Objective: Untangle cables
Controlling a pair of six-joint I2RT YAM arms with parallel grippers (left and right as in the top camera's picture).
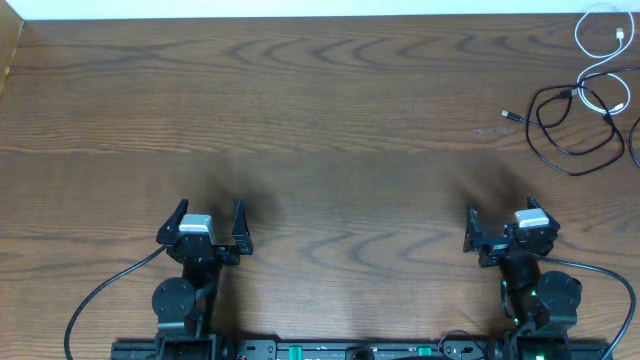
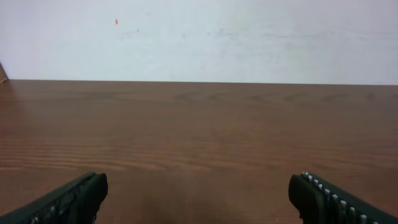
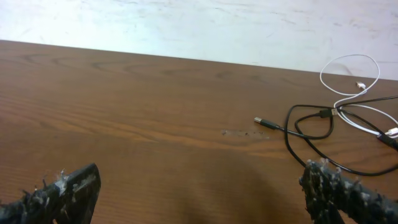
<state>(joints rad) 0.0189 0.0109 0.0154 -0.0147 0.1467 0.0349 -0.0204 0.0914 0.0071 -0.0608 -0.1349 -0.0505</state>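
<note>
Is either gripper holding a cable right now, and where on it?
Nothing is held: left gripper and right gripper are open, the cables lying apart.

A wooden table (image 1: 320,120) of dark brown tone is shown, its grain running in long arched bands across the width. Its far edge is bounded by a white wall (image 2: 199,37), which is seen in the overhead view only as a narrow pale strip along the top. The wall is marked by faint grey smudges, and a small red speck (image 2: 115,22) is seen at its upper left in the left wrist view. A short pale scuff (image 3: 242,132) is visible on the table surface toward the far right. At the table's left edge a lighter brown strip (image 1: 10,55) is partly shown; its nature cannot be told.
</note>
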